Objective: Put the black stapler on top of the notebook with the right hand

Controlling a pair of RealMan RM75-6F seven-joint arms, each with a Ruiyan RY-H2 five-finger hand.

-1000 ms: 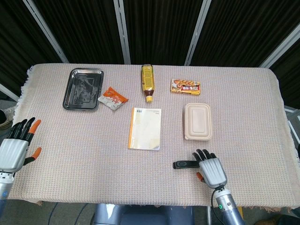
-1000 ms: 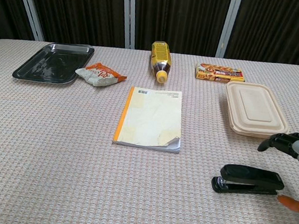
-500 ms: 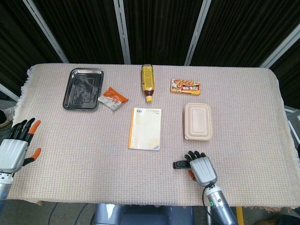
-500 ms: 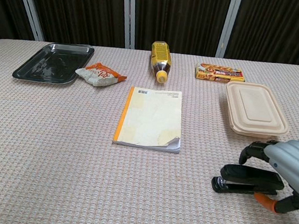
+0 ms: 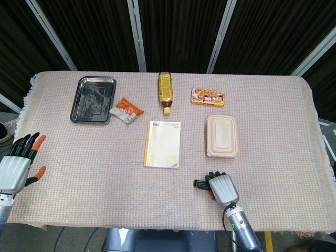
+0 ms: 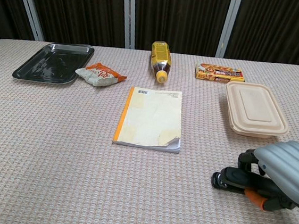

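The black stapler (image 5: 199, 184) (image 6: 229, 178) lies on the cloth near the front edge, right of centre; only its left end shows. My right hand (image 5: 223, 189) (image 6: 286, 172) covers the rest of it. Dark fingers (image 6: 248, 157) curl over its far side and the orange-tipped thumb sits against its near side, so the hand grips it on the table. The notebook (image 5: 162, 144) (image 6: 151, 117), cream with an orange spine, lies flat in the middle, up and to the left of the stapler. My left hand (image 5: 18, 167) hangs off the table's left edge, fingers spread, holding nothing.
A beige lidded container (image 5: 221, 136) (image 6: 255, 108) sits just behind the stapler. Along the back are a black tray (image 5: 79, 100), an orange snack packet (image 5: 126, 110), a lying bottle (image 5: 166, 92) and a snack box (image 5: 208, 97).
My right hand slid left along the stapler, from beside its right end to over its body, and its fingers closed round it. The stapler and my left hand stayed put.
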